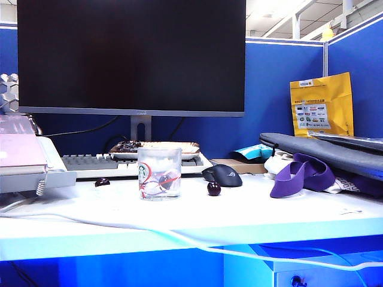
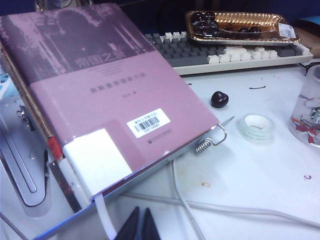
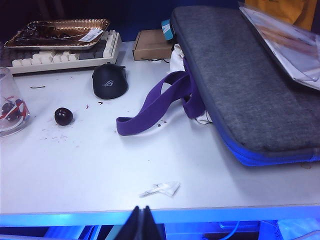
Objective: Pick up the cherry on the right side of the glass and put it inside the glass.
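1. Bench [image 1: 251, 212]: white top, blue partition behind, dark monitor [image 1: 131, 57] at the back with a keyboard [image 1: 90, 162] under it.
2. The glass [image 1: 159, 173] stands upright at centre, in front of the keyboard; green logo and red lines on its wall. Dark round shapes show through the wall near its base; cannot tell whether they are inside or behind.
3. The cherry [image 1: 213, 189] lies on the bench just right of the glass, apart from it, and just in front of the black computer mouse [image 1: 222, 175]. Right wrist view shows the same cherry [image 3: 63, 116] between glass and mouse [image 3: 109, 81], touching neither.
4. A second, darker cherry [image 1: 102, 182] lies left of the glass, near a roll of clear tape [image 2: 256, 126].
5. A tray [image 2: 240, 26] holding more cherries rests on the keyboard.
6. Left: pink book [image 2: 95, 90] on a metal stand. Right: grey laptop sleeve [image 3: 240, 75] with a purple strap [image 3: 160, 105] trailing onto the bench.
7. Left end effector [image 2: 139, 226]: low at the near bench edge beside the book stand, fingers pressed together, holding nothing.
8. Right end effector [image 3: 141, 224]: at the near bench edge, well apart from the cherry, fingers closed together, empty.
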